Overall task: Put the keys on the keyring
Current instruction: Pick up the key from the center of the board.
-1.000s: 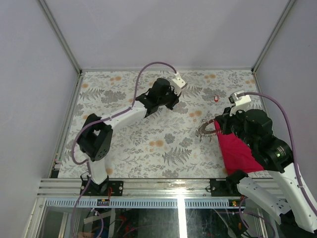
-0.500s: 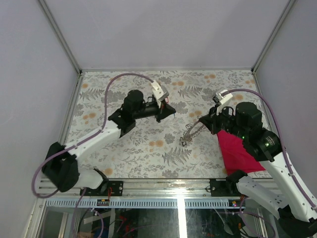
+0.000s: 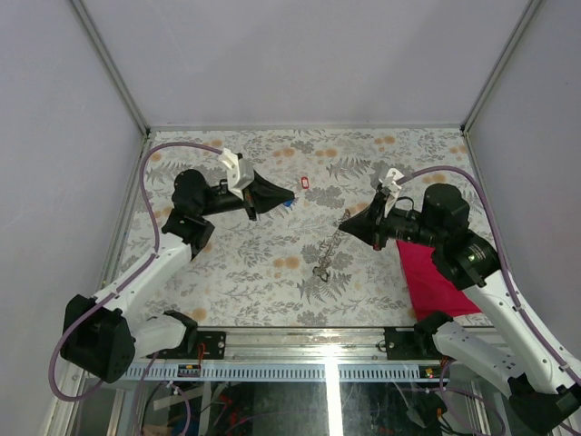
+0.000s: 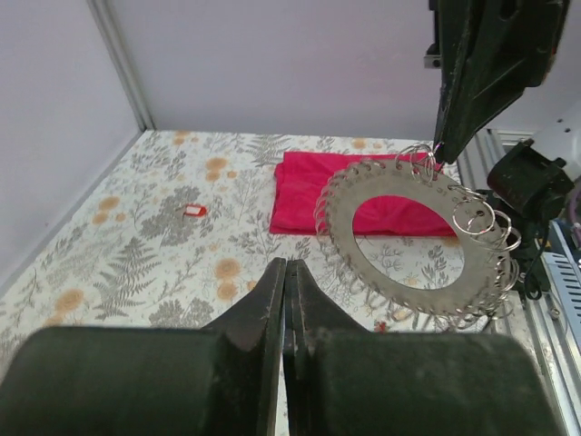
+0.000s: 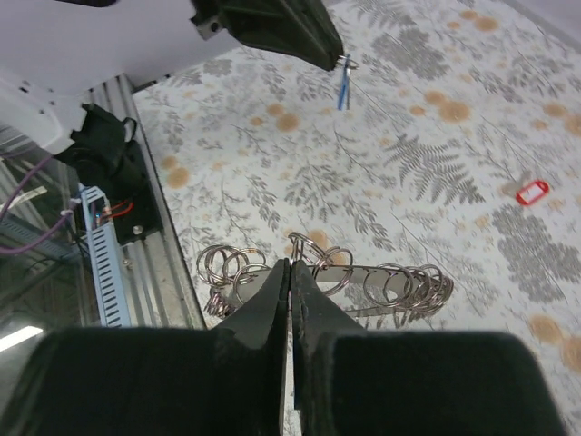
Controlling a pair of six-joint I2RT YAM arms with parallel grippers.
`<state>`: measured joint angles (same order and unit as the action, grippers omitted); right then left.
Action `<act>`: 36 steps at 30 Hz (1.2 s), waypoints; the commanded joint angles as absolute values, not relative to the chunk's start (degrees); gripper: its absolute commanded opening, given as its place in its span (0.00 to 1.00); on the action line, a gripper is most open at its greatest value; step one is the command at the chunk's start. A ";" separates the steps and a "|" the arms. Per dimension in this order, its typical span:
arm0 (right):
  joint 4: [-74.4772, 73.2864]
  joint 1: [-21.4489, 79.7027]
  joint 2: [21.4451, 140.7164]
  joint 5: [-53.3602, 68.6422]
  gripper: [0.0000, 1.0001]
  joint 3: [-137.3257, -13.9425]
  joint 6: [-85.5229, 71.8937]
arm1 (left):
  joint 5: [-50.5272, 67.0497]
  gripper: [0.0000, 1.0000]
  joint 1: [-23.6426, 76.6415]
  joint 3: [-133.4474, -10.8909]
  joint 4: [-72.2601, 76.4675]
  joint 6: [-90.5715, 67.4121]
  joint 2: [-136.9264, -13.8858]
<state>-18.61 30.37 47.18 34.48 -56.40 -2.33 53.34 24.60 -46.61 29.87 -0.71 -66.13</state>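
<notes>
My right gripper (image 3: 344, 224) is shut on the rim of the keyring (image 3: 329, 250), which hangs above the table's middle. The left wrist view shows it as a grey toothed ring (image 4: 412, 292) strung with small wire loops, dangling from the right gripper (image 4: 438, 150). My left gripper (image 3: 290, 198) points at it from the left, shut on a blue key (image 3: 287, 204). In the right wrist view that blue key (image 5: 344, 89) hangs by a small loop from the left gripper (image 5: 338, 60). A red key (image 3: 305, 182) lies on the table behind them.
A red cloth (image 3: 436, 277) lies flat at the right, partly under my right arm. The floral table (image 3: 272, 272) is walled by grey panels, with a metal rail (image 3: 300, 341) along its near edge.
My left arm has drawn back to the left and turned its gripper toward the right. My right gripper has carried the keyring left, away from the red cloth.
</notes>
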 commanded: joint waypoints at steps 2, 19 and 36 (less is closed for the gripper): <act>-9.05 30.23 47.65 44.14 0.00 -58.05 -0.33 | 66.37 0.00 22.68 -49.06 46.78 -8.10 -66.86; 0.44 30.26 46.00 49.35 0.00 -56.04 1.47 | 72.80 0.00 25.50 -51.61 52.00 -8.28 -65.41; 22.31 30.32 38.06 49.51 0.00 -40.86 22.67 | 81.23 0.00 31.24 -62.82 9.43 28.23 -65.19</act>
<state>11.49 30.37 40.82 47.75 -41.91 11.31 78.32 30.79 -60.58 20.05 17.10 -65.87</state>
